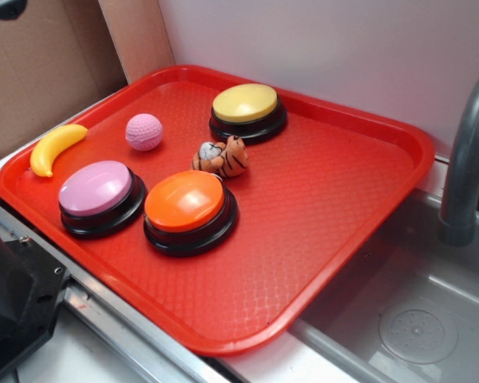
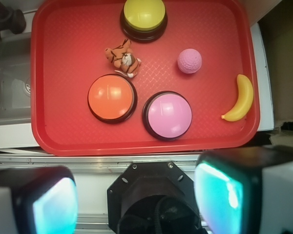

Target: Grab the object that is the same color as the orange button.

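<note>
A small orange plush tiger (image 1: 222, 157) (image 2: 123, 57) with black stripes and a white face lies on its side on the red tray (image 1: 319, 199) (image 2: 63, 39), between the orange button (image 1: 188, 209) (image 2: 112, 97) and the yellow-topped button. In the wrist view my gripper (image 2: 136, 200) stands open, high above the robot base and short of the tray's near edge, with nothing between its fingers (image 2: 219, 195). The gripper does not show in the exterior view.
On the tray also sit a pink-topped button (image 1: 100, 196) (image 2: 168, 115), a yellow-topped button (image 1: 247, 111) (image 2: 144, 18), a pink textured ball (image 1: 144, 132) (image 2: 189, 61) and a yellow toy banana (image 1: 54, 148) (image 2: 240, 98). A grey sink (image 1: 415, 319) with a faucet (image 1: 467, 159) adjoins the tray.
</note>
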Action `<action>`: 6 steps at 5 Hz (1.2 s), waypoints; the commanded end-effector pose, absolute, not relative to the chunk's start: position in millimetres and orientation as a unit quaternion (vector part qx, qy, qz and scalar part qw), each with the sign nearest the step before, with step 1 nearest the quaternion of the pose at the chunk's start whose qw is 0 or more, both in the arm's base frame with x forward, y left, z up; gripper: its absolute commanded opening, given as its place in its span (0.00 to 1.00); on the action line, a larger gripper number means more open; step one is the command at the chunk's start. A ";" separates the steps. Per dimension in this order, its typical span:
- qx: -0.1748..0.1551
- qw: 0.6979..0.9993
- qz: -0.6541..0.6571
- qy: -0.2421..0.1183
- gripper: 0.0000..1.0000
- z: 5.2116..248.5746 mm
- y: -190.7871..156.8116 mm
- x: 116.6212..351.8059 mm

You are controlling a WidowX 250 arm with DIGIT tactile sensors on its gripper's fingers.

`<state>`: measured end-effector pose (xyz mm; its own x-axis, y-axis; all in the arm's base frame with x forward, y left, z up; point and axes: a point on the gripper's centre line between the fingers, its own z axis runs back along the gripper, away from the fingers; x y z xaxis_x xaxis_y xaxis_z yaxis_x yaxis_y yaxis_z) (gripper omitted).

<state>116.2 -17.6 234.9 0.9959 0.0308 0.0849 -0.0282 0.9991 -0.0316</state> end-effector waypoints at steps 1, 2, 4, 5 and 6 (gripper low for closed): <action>-0.015 0.999 0.015 -0.043 1.00 234.9 -17.6 116.2; -0.007 0.996 0.010 -0.085 1.00 226.5 -28.1 134.2; -0.025 0.991 0.026 -0.132 1.00 200.9 -36.3 167.1; -0.019 0.989 0.050 -0.141 1.00 181.2 -40.4 187.7; -0.010 0.987 0.065 -0.146 1.00 162.7 -41.1 204.8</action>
<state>200.7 -40.4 153.8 0.9572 0.1307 0.2583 -0.1281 0.9914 -0.0271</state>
